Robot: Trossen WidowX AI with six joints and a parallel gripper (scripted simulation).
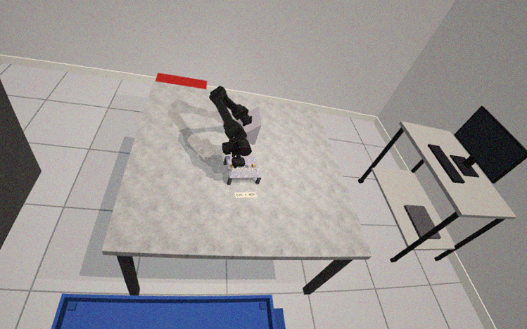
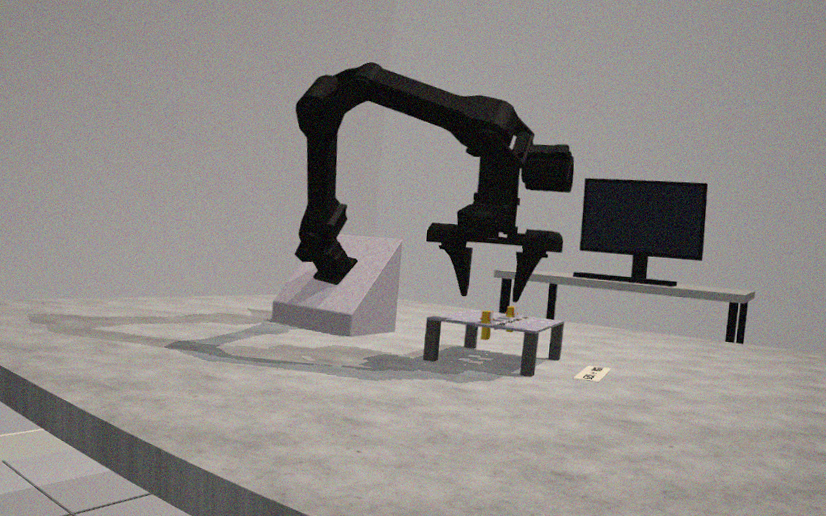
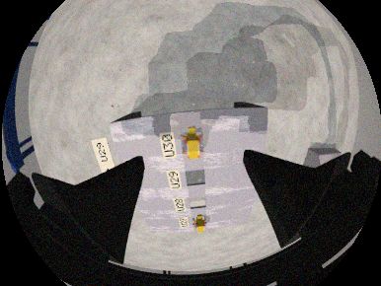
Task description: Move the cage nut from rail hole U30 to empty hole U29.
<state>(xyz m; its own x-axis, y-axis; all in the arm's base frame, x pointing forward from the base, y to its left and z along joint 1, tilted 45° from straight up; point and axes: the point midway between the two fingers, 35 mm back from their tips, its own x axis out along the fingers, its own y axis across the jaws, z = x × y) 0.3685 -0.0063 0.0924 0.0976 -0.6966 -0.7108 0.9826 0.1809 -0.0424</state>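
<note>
Yellow cage nut (image 1: 231,166) (image 2: 486,325) (image 3: 192,144), long axis upright, at U30

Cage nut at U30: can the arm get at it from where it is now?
Looks like yes. The gripper hangs open above the rail plate, pointing down, and nothing visible stands between its fingers and the cage nut at U30. It probably still needs centering.

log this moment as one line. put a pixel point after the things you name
pincer (image 2: 490,296) (image 3: 194,159) open | above rail plate (image 2: 546,325) (image 3: 153,199) | U30 cage nut (image 2: 486,324) (image 3: 192,144) unmoved to U29 | U29 (image 3: 195,178) empty
</note>
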